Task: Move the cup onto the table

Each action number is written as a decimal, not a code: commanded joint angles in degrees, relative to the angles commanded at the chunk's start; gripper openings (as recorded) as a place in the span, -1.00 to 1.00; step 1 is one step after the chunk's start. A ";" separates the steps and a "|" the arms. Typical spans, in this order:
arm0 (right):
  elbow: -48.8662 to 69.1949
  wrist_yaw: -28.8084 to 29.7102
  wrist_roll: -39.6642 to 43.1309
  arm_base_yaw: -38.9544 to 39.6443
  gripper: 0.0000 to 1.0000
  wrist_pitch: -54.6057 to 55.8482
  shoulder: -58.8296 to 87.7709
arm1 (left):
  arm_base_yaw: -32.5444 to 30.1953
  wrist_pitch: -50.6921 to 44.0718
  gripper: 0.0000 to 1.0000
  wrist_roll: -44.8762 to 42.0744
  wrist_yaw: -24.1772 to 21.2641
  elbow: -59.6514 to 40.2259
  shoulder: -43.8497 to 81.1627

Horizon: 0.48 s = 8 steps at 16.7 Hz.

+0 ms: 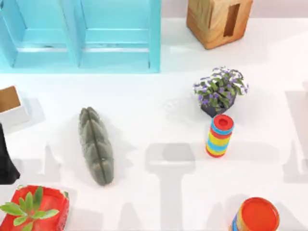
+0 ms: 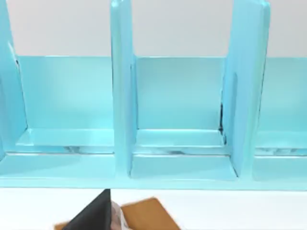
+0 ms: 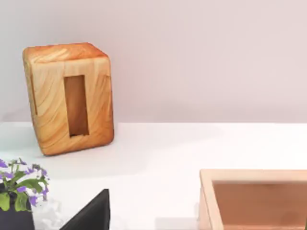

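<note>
**Cup's place not resolved; both arms low at the table's sides**

Near edge, top view: a red planter (image 1: 37, 208) with glossy green leaves at 7 o'clock. A wide striped cylinder (image 1: 256, 216) with a flat orange top stands at 5 o'clock.

The left arm is a dark mass (image 1: 6, 159) at the 9 o'clock edge. The left gripper (image 2: 93, 216) shows as a matte black wedge in its wrist view, facing the cabinet. Open or clenched: cannot tell. The right gripper (image 3: 92, 213) is a like wedge, level and facing the far wall. Cannot tell either.

Mid table (image 1: 144, 120), plain matte white: a ribbed grey-green oblong (image 1: 96, 146) lies lengthwise towards 8 o'clock. A rainbow-striped cylinder (image 1: 220, 135) with a red top is upright at 3 o'clock. Just behind it is a purple-flowered plant (image 1: 220, 89) in a dark pot.

A faint pale, glassy patch (image 1: 180, 107) lies on the table at the plant's 9 o'clock. I cannot tell whether it is the cup.

Far edge: a smooth turquoise cabinet (image 1: 82, 33) at 11 o'clock and a grained wooden block (image 1: 219, 19) with a tall slot at 1 o'clock.

The left wrist view adds the cabinet's upright dividers and open bays. The right wrist view adds an open pale-wood box (image 3: 254, 175).
</note>
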State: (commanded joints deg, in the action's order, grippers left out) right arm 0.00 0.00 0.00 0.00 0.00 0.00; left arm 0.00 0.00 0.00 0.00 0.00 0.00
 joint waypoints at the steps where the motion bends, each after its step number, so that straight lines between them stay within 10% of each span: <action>1: 0.02 0.00 0.00 0.00 1.00 0.00 -0.01 | 0.00 0.00 1.00 0.00 0.00 0.00 0.00; 8: 12.70 0.08 7.24 -7.22 1.00 -12.49 13.02 | 0.00 0.00 1.00 0.00 0.00 0.00 0.00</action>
State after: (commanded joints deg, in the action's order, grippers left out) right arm 12.70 0.08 7.24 -7.22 -12.49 13.02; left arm 0.00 0.00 0.00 0.00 0.00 0.00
